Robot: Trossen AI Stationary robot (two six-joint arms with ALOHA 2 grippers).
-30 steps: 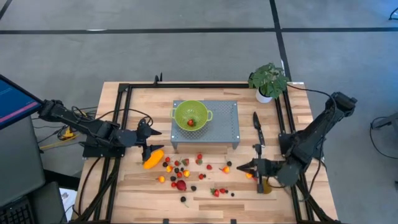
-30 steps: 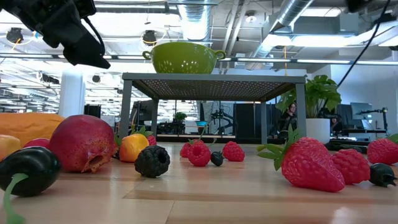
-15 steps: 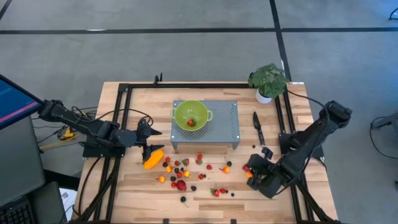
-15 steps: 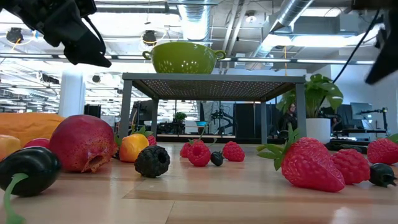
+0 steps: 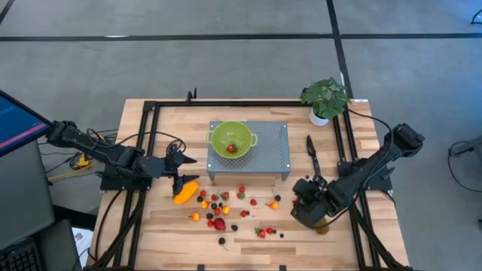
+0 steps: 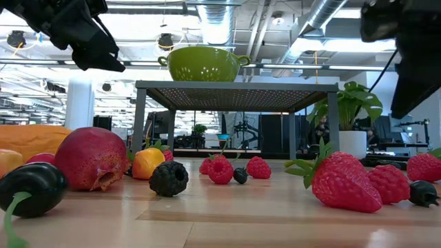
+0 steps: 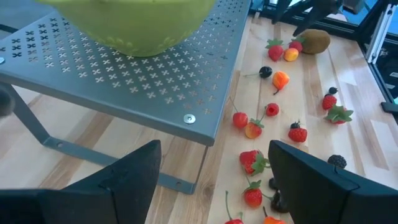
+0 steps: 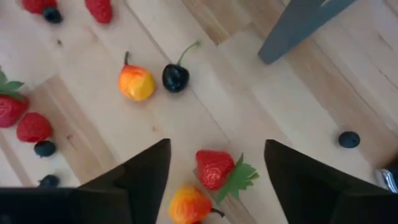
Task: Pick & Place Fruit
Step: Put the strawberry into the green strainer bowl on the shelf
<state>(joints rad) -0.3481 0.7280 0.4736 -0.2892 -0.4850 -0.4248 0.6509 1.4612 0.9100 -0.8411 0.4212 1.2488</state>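
Many small red, orange and dark fruit pieces (image 5: 241, 205) lie scattered on the wooden table in front of a grey perforated stand (image 5: 271, 150). On the stand sits a green colander (image 5: 230, 140) with one red piece inside. My left gripper (image 5: 183, 173) hovers open over the long orange-yellow fruit (image 5: 184, 193). My right gripper (image 8: 216, 149) points down, open, over a strawberry (image 8: 214, 168) and an orange-yellow piece (image 8: 188, 205), touching neither. A brown-green oval (image 5: 322, 226) lies beside it. The big red fruit (image 6: 91, 158) rests on the table.
A black-handled knife (image 5: 311, 154) lies right of the stand, and a potted plant (image 5: 325, 98) stands at the far right corner. Black frame rails (image 5: 343, 143) run along the table's sides. Bare wood lies near the front edge (image 5: 301, 252).
My right gripper has tipped from nearly level to pointing steeply down and has rolled. It sank a long way over the small fruit at the table's right and came into the low view's upper right. Its fingers, which met in a point before, now stand apart.
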